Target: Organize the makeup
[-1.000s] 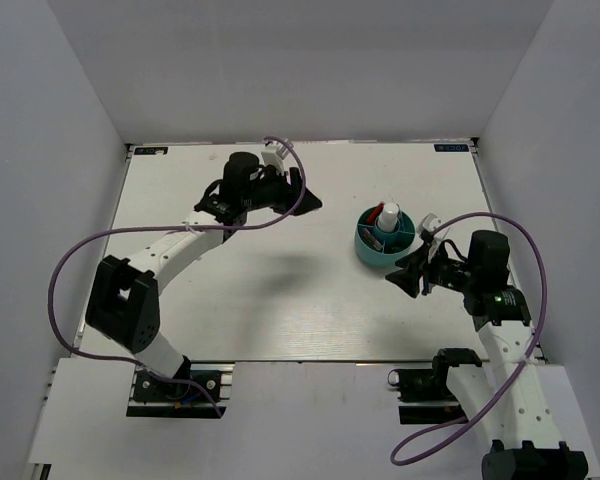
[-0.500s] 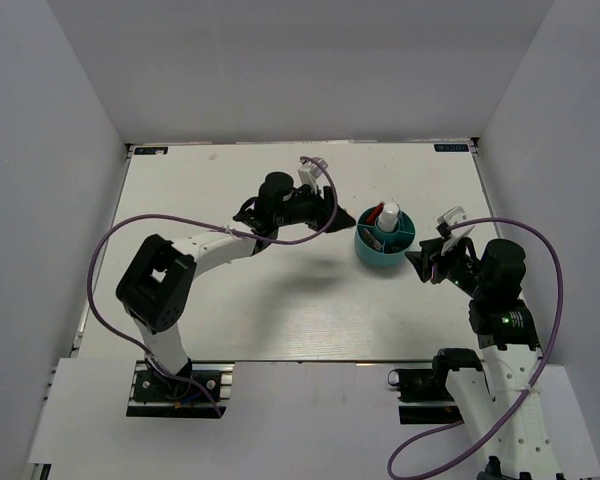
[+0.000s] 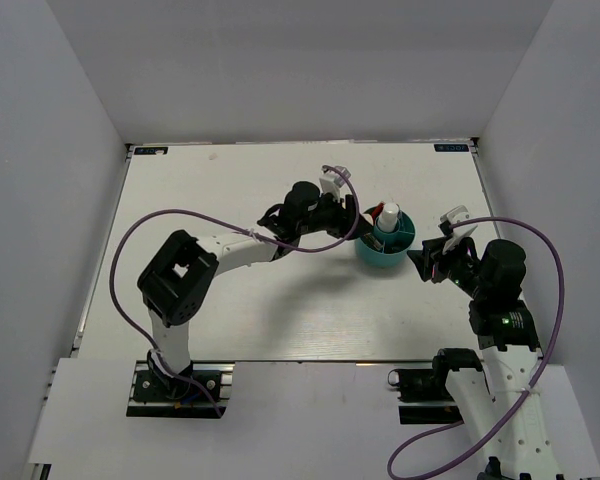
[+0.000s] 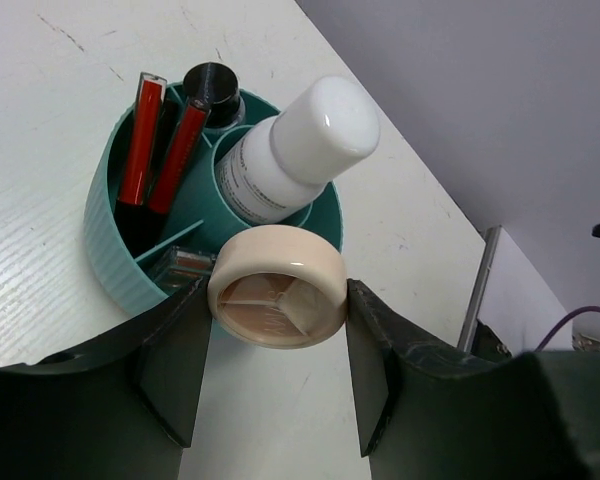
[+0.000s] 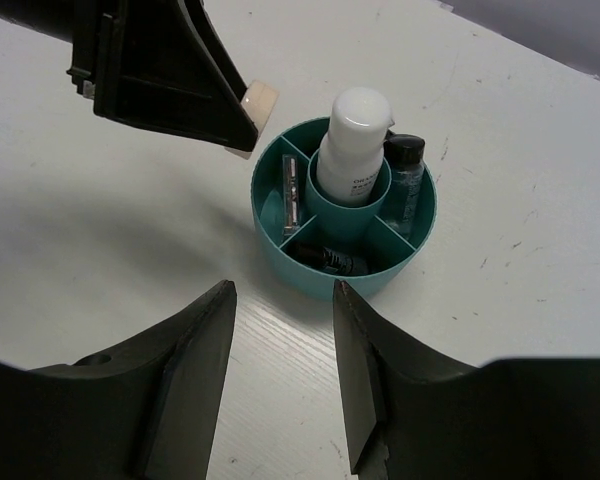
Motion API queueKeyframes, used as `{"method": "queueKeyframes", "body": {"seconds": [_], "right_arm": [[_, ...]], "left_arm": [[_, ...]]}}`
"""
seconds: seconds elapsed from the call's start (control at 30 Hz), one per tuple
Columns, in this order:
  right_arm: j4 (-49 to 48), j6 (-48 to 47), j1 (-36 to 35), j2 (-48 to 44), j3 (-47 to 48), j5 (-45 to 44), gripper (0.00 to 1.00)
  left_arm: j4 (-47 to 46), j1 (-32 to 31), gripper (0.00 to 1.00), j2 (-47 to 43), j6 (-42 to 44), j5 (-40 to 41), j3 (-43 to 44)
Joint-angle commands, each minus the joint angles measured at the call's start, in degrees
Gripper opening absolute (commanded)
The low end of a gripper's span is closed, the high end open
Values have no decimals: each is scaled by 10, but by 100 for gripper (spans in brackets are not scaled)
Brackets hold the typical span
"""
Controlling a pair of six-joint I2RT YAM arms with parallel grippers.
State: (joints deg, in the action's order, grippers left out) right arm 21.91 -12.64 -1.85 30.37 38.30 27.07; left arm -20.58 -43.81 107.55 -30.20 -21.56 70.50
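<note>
We see the round beige plastic compact (image 4: 277, 285) pinched btwn the two dark fingers of the left tool (image 4: 275, 305), one finger on each side, its flat face toward the wrist cam. In the right wrist cam it sits at the finger tips, just beside the rim of the round teal ribbed divided tub (image 4: 105, 235), on the side away from the right arm. We can't tell if it overlaps the rim or hangs just outside it.

Inside the tub:
- The white bottle w/ white cap (image 4: 300, 150) stands in the ctr cup.
- Two slim red-and-black tubes (image 4: 160, 150) lean together in one outer compt.
- The small bottle w/ black cap (image 4: 212, 88) is upright in the next compt.
- A clear-lidded item w/ orange tones (image 4: 185, 265) lies low in the compt nearest the compact. It's too hidden for us to name.

The tub rests on the white tabletop (image 3: 180, 190), toward its right side, btwn the two tools. The right tool (image 5: 280, 295) is on the tub's other side, near but not touching. Its fingers are spread apart w/ nothing btwn them.
</note>
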Motion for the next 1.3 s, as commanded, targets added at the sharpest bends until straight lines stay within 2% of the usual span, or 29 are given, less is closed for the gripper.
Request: {"method": "queueKeyframes", "body": {"seconds": [0.0, 0.57, 0.9, 1.27], "right_arm": [[-28, 6, 1, 0, 0, -8, 50], [-32, 13, 4, 0, -4, -14, 51], [-35, 16, 3, 1, -6, -11, 51], [-36, 17, 2, 1, -8, -12, 52]], "left_arm": [[0, -8, 28, 5, 15, 27, 29], [7, -19, 29, 52, 27, 38, 58], [26, -29, 33, 59, 45, 55, 69], [42, -35, 33, 63, 56, 65, 68]]}}
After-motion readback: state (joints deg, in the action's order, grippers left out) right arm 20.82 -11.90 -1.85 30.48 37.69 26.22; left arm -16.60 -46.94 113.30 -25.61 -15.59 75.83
